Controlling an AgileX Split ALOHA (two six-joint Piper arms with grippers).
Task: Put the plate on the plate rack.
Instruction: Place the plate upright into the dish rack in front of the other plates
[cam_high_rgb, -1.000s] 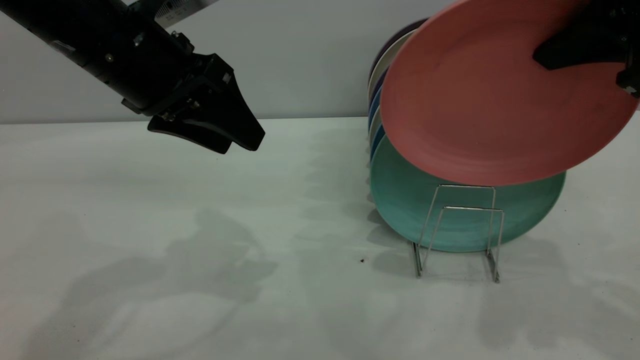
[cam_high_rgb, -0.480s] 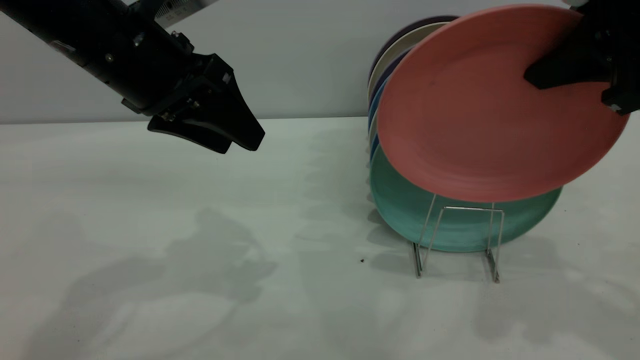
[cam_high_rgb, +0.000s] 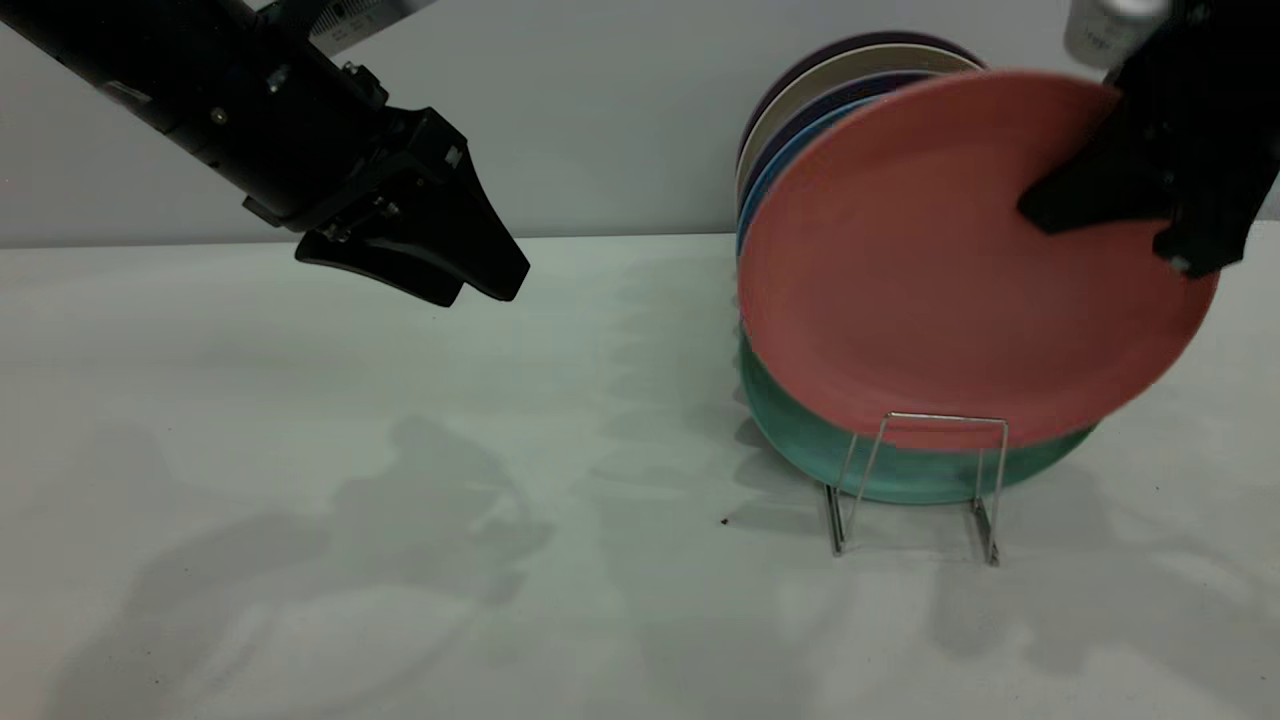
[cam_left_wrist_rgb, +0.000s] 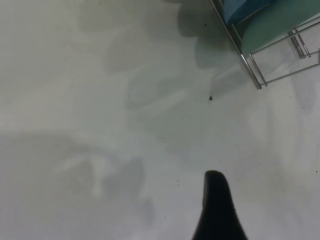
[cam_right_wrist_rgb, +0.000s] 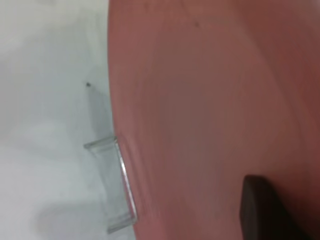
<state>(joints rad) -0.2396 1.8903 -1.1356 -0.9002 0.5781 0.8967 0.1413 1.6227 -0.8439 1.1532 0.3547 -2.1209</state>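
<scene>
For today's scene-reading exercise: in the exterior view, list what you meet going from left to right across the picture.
Left gripper, hanging above the table → small dark speck on the table → salmon-pink plate, above the plate rack → right gripper, its fingers clamped on the plate's upper right rim.

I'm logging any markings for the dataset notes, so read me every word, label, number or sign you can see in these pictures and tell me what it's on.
No text can be read in any view.
Pale strip above the left arm: fine dark marks, too small to read.
Pale cylinder above the right gripper: faint marks, too blurred to read.
The plate, the plate rack and the table: no markings visible.
</scene>
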